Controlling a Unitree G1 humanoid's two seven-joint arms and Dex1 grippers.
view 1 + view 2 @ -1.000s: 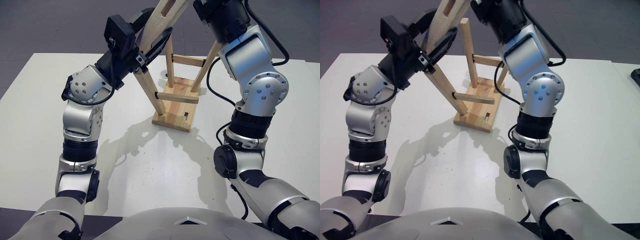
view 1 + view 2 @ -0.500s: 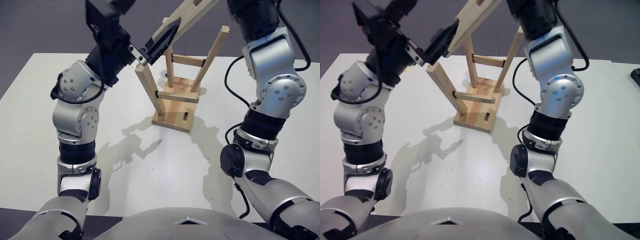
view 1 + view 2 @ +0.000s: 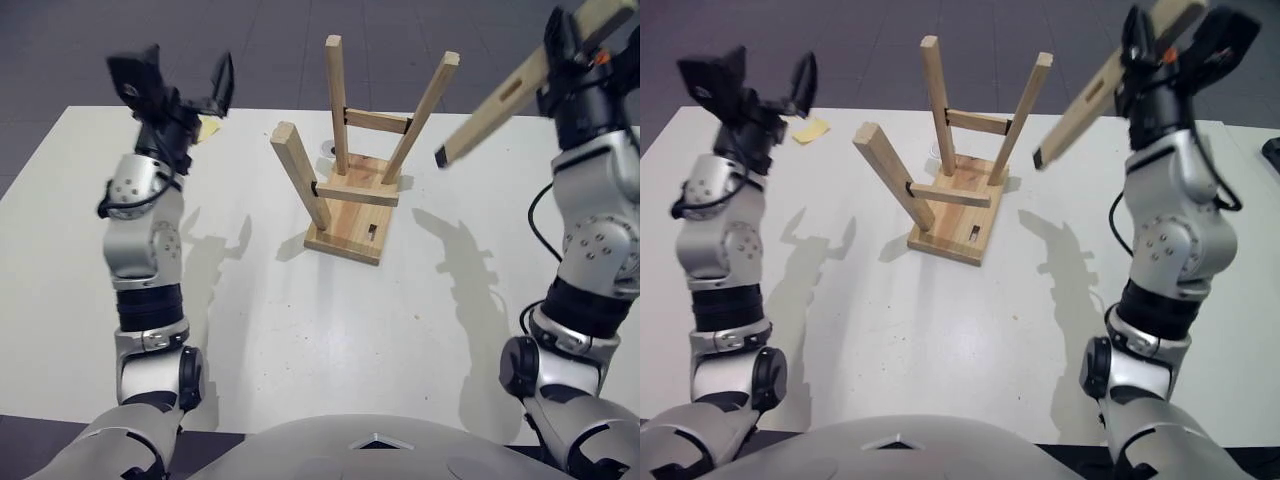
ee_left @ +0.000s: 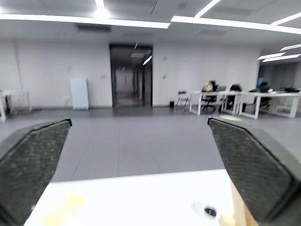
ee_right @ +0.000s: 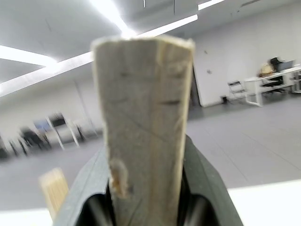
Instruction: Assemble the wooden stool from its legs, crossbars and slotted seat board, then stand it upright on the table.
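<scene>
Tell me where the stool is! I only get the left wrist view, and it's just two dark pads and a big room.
Observer: The half-built stool rests upside down on its seat board in the middle of the table, with three legs pointing up.
Operator: Where's the last leg?
Observer: The right gripper holds the fourth leg in the air, to the right of the stool and not touching it.
Operator: Is my left hand close to the stool?
Observer: No. The left gripper is raised to the stool's left, clear of the nearest leg.
</scene>
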